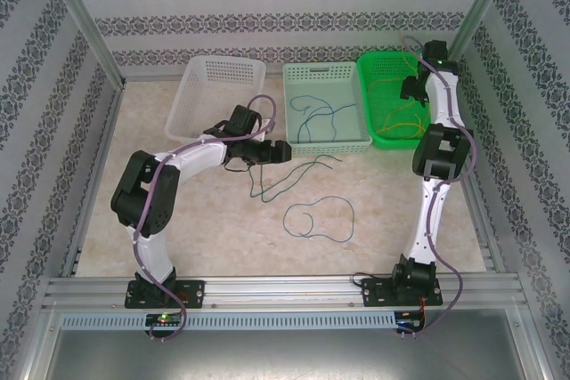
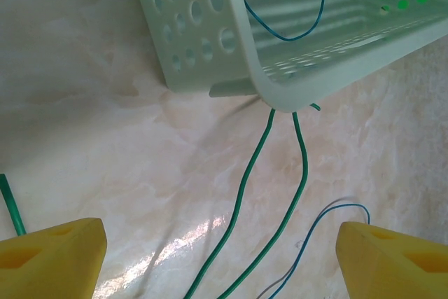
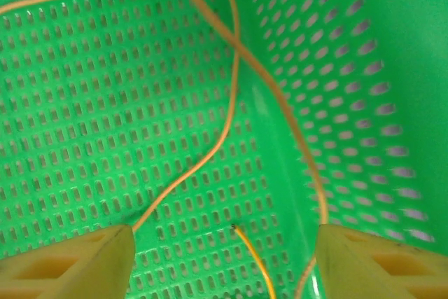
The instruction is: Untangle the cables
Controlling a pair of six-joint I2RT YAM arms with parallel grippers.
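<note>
Cables (image 2: pixel 241 190) lie in three places. Seen from above, yellow cables (image 1: pixel 399 116) sit in the green basket (image 1: pixel 370 135) at 1 o'clock. A blue cable (image 1: pixel 313 116) lies in the mint basket (image 1: pixel 329 144) at 12 o'clock. A dark green cable (image 1: pixel 267 193) and a looped blue cable (image 1: pixel 331 199) rest loose on the counter (image 1: pixel 223 220) near the middle, toward 6 o'clock of the mint basket. A white basket (image 1: pixel 200 104) stands at 11 o'clock.

The left claw (image 1: pixel 278 150) hangs low by the mint basket's near left corner. Its wrist view shows the fingers spread wide and closed on nothing. Two dark green strands run out from under the basket rim and pass between the fingers.

The right claw (image 3: pixel 224 257) hangs inside the green basket, jaws wide apart and closed on nothing. Yellow strands cross the perforated floor, one passing behind the left fingertip (image 3: pixel 105 250).
</note>
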